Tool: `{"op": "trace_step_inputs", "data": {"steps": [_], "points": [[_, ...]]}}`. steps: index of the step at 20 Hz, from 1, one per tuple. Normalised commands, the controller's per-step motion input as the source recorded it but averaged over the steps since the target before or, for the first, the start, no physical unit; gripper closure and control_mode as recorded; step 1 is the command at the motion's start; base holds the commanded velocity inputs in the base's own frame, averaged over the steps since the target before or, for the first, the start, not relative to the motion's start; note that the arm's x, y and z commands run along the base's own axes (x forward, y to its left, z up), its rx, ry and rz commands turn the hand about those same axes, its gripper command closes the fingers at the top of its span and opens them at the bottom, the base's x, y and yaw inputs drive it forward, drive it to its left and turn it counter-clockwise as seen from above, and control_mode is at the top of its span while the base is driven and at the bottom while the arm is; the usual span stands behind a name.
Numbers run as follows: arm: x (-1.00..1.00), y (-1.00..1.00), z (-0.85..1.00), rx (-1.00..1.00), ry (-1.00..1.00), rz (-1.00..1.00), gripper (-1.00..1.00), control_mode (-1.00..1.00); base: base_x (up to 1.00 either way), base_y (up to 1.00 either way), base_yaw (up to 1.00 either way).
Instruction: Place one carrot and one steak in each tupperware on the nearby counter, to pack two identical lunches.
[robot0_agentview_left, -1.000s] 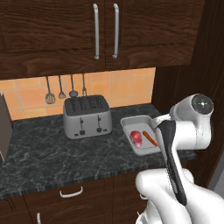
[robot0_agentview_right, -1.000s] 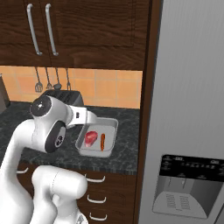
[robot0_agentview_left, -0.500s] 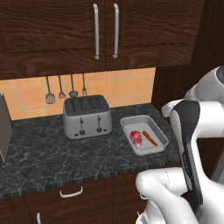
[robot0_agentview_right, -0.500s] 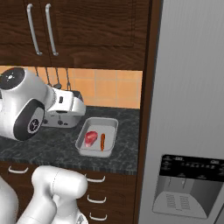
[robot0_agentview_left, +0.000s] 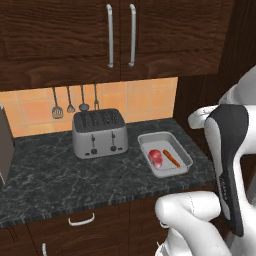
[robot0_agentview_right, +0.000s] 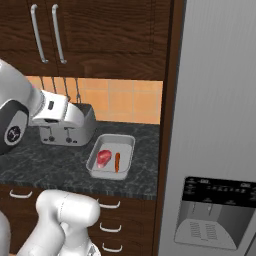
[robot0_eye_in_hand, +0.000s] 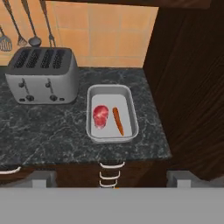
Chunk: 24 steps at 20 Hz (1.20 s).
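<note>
Black, grey-speckled counter (robot0_agentview_left: 60, 180) runs below an orange tiled backsplash (robot0_eye_in_hand: 105, 35) and dark wooden cabinets (robot0_agentview_left: 120, 35). At the left, utensils (robot0_agentview_left: 75, 100) hang on the wall above a silver four-slot toaster (robot0_agentview_left: 99, 132). Just right of the toaster sits one tupperware (robot0_agentview_left: 176, 168), a shallow light-grey rectangular tray with sloped walls and a flared rim. Inside it, a red-pink steak (robot0_eye_in_hand: 100, 115) lies on the left and a thin orange carrot (robot0_eye_in_hand: 117, 121) lies beside it on the right, slightly apart. Right of the counter stands a grey refrigerator (robot0_agentview_right: 220, 125). The gripper is spread.
</note>
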Motion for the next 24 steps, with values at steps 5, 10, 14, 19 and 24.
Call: {"op": "trace_step_inputs", "data": {"steps": [5, 10, 14, 19, 24], "points": [[-0.78, 0.26, 0.30, 0.01, -0.38, 0.00, -1.00, -1.00, 0.00, 0.00, 0.00], [0.00, 0.00, 0.00, 0.00, 0.00, 0.00, -1.00, 1.00, -0.99, 0.05, 0.00], [0.00, 0.00, 0.00, 0.00, 0.00, 0.00, -1.00, 1.00, -1.00, -0.37, 0.00], [0.00, 0.00, 0.00, 0.00, 0.00, 0.00, -1.00, 1.00, -0.50, -1.00, 0.01], [0.00, 0.00, 0.00, 0.00, 0.00, 0.00, -1.00, 1.00, 0.04, -1.00, 0.05]]}}
